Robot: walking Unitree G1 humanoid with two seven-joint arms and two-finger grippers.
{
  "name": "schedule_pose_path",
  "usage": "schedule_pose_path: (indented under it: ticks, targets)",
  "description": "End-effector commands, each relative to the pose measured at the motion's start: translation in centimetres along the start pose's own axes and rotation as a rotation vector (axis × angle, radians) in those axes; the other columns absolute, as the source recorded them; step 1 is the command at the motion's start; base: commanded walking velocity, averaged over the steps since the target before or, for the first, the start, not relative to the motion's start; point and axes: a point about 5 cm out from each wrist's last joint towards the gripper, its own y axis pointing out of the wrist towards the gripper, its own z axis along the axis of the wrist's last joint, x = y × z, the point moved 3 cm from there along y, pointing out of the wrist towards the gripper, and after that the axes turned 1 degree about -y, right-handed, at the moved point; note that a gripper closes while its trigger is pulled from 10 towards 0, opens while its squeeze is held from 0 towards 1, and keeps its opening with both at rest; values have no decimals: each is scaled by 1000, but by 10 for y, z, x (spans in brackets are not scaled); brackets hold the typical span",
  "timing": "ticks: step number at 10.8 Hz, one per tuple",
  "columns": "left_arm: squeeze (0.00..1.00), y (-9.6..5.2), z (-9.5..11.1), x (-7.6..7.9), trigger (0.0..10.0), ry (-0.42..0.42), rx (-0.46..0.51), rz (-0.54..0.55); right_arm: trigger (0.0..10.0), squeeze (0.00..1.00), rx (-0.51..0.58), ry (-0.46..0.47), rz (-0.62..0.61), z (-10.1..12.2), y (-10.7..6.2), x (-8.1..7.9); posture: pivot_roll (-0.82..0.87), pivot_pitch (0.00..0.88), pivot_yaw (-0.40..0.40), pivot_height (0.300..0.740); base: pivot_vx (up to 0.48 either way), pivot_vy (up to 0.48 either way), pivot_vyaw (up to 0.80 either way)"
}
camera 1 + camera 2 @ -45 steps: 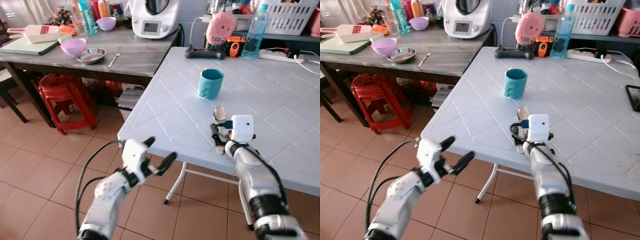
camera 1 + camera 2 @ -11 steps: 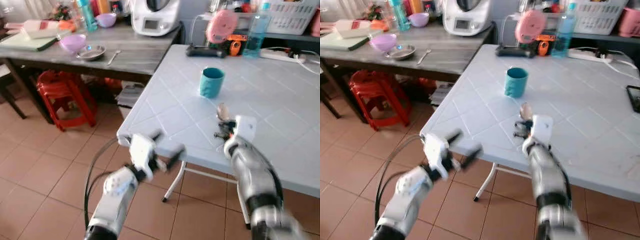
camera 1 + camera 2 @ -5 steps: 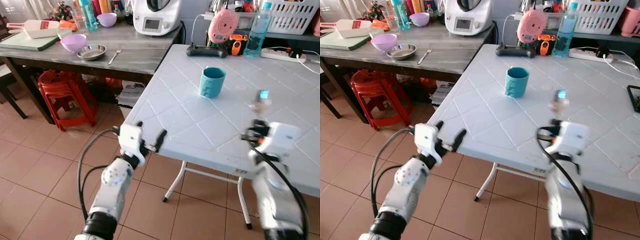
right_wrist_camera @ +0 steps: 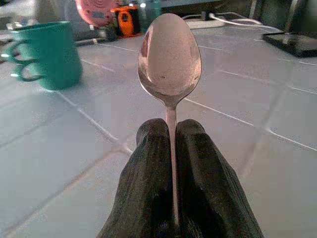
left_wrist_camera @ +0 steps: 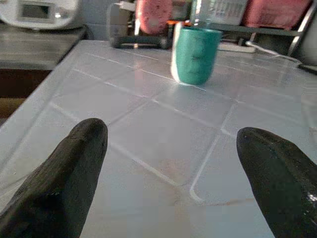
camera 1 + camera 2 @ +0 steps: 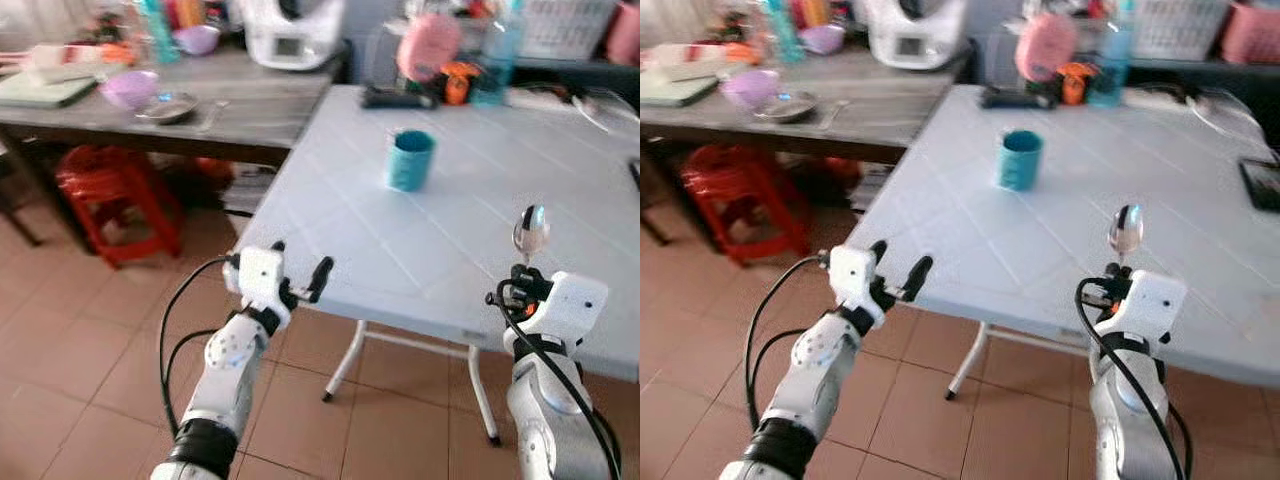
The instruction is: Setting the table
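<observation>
Because the spoon is pinched high on its handle, the right gripper carries it upright, bowl uppermost, above the near edge of the white table, clear of the surface for placement. Its fingers are closed on the handle. The teal mug stands well apart, farther in. The left gripper hovers at the table edge, fingers spread, holding nothing.

spoon — off table, in right gripper
</observation>
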Motion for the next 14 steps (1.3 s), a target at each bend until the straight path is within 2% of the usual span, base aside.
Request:
schedule_pose_path:
  ticks: [1,4,9,12,14]
  targets:
    - [0,1,-2,-1,10000,9,-8,-6,10000,0,22,7,12,6,-2,-8,-90,0,78,740,0,289,-606]
    - [0,2,-3,2,10000,4,-8,-13,10000,0,14,15,33,3,-9,-18,-96,0,81,740,0,300,-194]
    - [0,7,-3,9,10000,0,-1,-28,10000,0,37,-29,29,10,-5,-10,-100,0,80,740,0,329,0]
    - [0,8,-3,10,10000,-3,3,-28,10000,0,41,-16,38,9,-6,-16,-95,0,83,740,0,354,0]
    - [0,8,-4,10,10000,-2,3,-32,10000,0,45,-28,36,10,-5,-12,-93,0,85,740,0,356,0]
